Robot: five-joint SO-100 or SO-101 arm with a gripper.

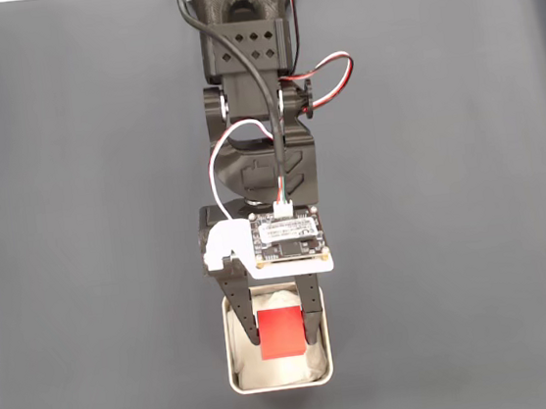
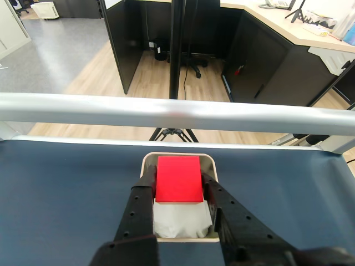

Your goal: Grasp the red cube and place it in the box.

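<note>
My tool (image 1: pixel 283 340) reaches toward six o'clock in the fixed view, its two black fingers (image 1: pixel 236 307) dipping inside the box (image 1: pixel 328 368). Between them sits the red cube (image 1: pixel 280 333), each finger lying right against a side of it, so I read the tool as pinching the cube. In the wrist view my tool (image 2: pixel 178 191) comes in from six o'clock, the fingers (image 2: pixel 141 205) flanking the red cube (image 2: pixel 178 178) at nine and three o'clock. The cube is within the rim of the box (image 2: pixel 178 156), above the white lining (image 2: pixel 180 219); whether it rests on the lining or hangs just over it I cannot tell.

Toward twelve o'clock from the fingers in the fixed view comes my white bracket with a small circuit board (image 1: pixel 286 235), then the black arm (image 1: pixel 253 98) with its red, white and black wires (image 1: pixel 331 65). The box stands on the dark grey worktop (image 1: pixel 79 236). In the wrist view a silver rail (image 2: pixel 83 108) crosses beyond the worktop (image 2: pixel 61 188), with wooden floor (image 2: pixel 152 72) and dark desks past it.
</note>
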